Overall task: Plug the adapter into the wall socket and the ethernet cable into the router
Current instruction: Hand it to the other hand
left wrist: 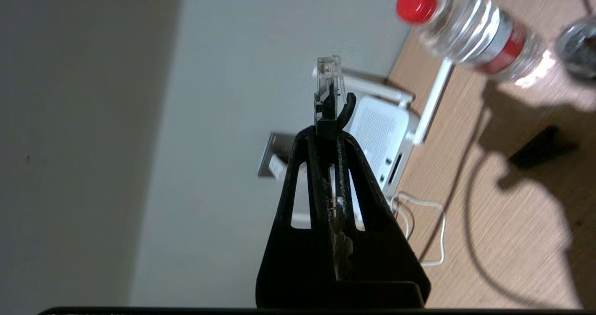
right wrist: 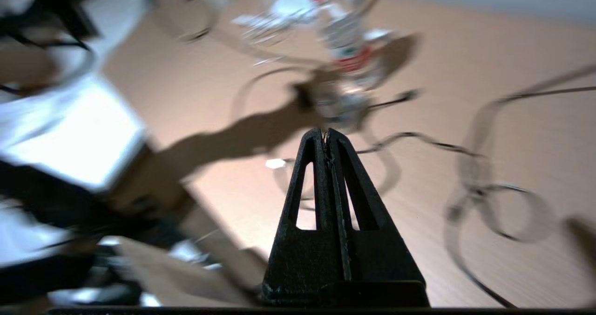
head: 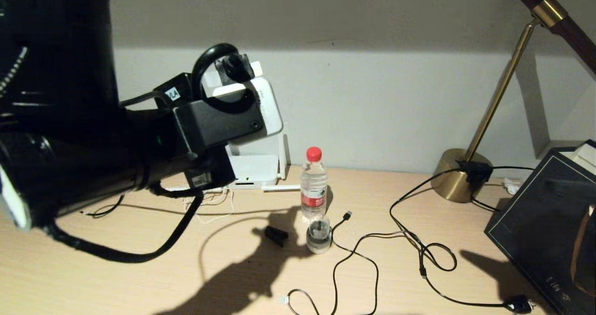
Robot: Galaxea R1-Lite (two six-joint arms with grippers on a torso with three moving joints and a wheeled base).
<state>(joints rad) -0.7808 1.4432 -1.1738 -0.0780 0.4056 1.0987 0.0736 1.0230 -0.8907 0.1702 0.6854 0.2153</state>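
My left gripper [left wrist: 326, 135] is shut on the ethernet cable's connector [left wrist: 328, 84], whose clear tip sticks out past the fingertips. It is held in the air near the wall, above and short of the white router [left wrist: 382, 131]. The router lies on the desk against the wall, its port edge facing out, and is partly covered by my left wrist in the head view [head: 253, 168]. The grey wall socket [left wrist: 269, 154] shows beside the router, with a small pale block, apparently the adapter [left wrist: 278, 167], against it. My right gripper [right wrist: 327, 133] is shut and empty, hovering over the desk.
A water bottle [head: 313, 184] with a red cap stands mid-desk, a small glass jar [head: 319, 233] and a black clip [head: 276, 236] in front of it. Thin black cords [head: 372, 240] sprawl to the right. A brass lamp [head: 461, 173] and a black box [head: 549, 212] stand far right.
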